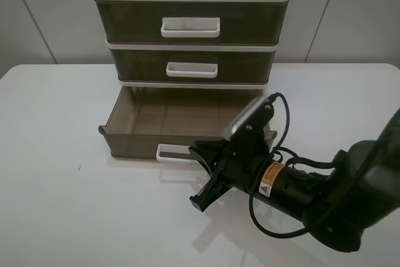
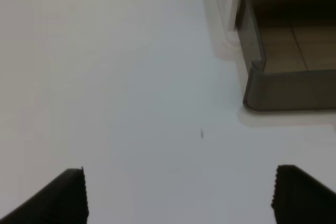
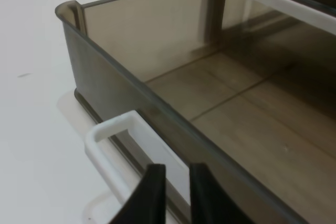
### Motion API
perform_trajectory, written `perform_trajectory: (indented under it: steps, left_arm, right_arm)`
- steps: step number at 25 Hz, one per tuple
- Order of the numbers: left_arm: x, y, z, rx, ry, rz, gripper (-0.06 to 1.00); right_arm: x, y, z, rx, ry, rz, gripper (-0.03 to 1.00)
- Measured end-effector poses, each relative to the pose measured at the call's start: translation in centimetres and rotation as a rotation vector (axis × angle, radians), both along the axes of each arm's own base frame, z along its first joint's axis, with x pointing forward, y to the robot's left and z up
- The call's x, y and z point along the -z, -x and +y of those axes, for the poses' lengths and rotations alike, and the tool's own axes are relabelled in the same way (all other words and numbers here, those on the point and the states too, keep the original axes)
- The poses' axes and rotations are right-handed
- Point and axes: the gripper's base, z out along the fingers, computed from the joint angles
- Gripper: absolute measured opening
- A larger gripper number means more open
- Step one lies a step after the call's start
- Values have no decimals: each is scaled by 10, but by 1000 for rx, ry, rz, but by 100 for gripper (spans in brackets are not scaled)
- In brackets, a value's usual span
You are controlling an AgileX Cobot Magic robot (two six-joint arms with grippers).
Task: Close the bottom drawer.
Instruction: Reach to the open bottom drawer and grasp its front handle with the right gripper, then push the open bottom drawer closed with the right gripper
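The bottom drawer [image 1: 169, 120] is smoky-brown, pulled well out of the white-framed unit, and empty. It also shows in the right wrist view [image 3: 236, 114] and the left wrist view [image 2: 294, 90]. Its white loop handle [image 1: 170, 153] is on the front wall and shows in the right wrist view too [image 3: 113, 129]. My right gripper [image 1: 197, 152] is at the handle's right end, with its fingers [image 3: 152, 192] nearly together and nothing clearly held. My left gripper [image 2: 181, 198] is open and empty over bare table left of the drawer. It is out of the exterior view.
The middle drawer [image 1: 192, 67] and top drawer [image 1: 190, 23] are pushed in. The unit stands at the back of the white table [image 1: 62, 173]. My right arm and its cable [image 1: 281, 217] lie across the front right.
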Motion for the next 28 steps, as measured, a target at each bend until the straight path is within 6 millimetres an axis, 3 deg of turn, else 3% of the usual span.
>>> perform_trajectory:
  steps: [12, 28]
  left_arm:
    - [0, 0, 0, 0, 0, 0, 72]
    - [0, 0, 0, 0, 0, 0, 72]
  right_arm:
    - [11, -7, -2, 76, 18, 15, 2]
    - [5, -40, 14, 266, -37, 5, 2]
